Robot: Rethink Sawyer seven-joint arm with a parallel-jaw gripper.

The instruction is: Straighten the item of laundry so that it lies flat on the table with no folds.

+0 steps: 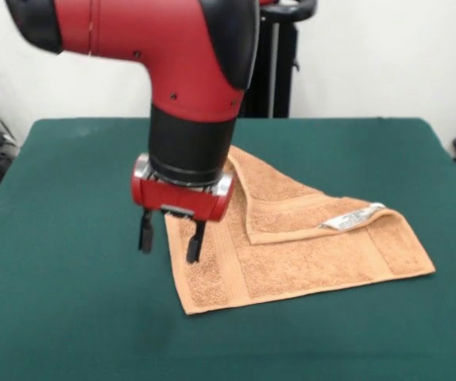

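The red-and-black arm's gripper (171, 236), with its two dark fingers, hangs at the centre-left of the frame. The fingers are parted with nothing between them, so it is released. The left finger hangs over bare cloth. The right finger overlaps the towel's left edge in the picture; whether it touches the fabric cannot be told.

Just right of the gripper lies the small square orange-tan terry towel (307, 266), spread across the centre and right of the frame on the large table covered in dark green felt-like cloth (61, 317). Its lower layer looks flat, with a woven band running along the left edge and another along the right edge. One corner is folded over. That triangular flap lies on top of the lower layer, from behind the arm's wrist near the frame's centre out to the right, where a small white tag (353, 217) shows at its edge.

By my judgement the task is partly done: most of the towel lies flat, but the folded flap must be drawn back and laid open toward the upper part of the frame. The gripper holds nothing, so that step has not begun.
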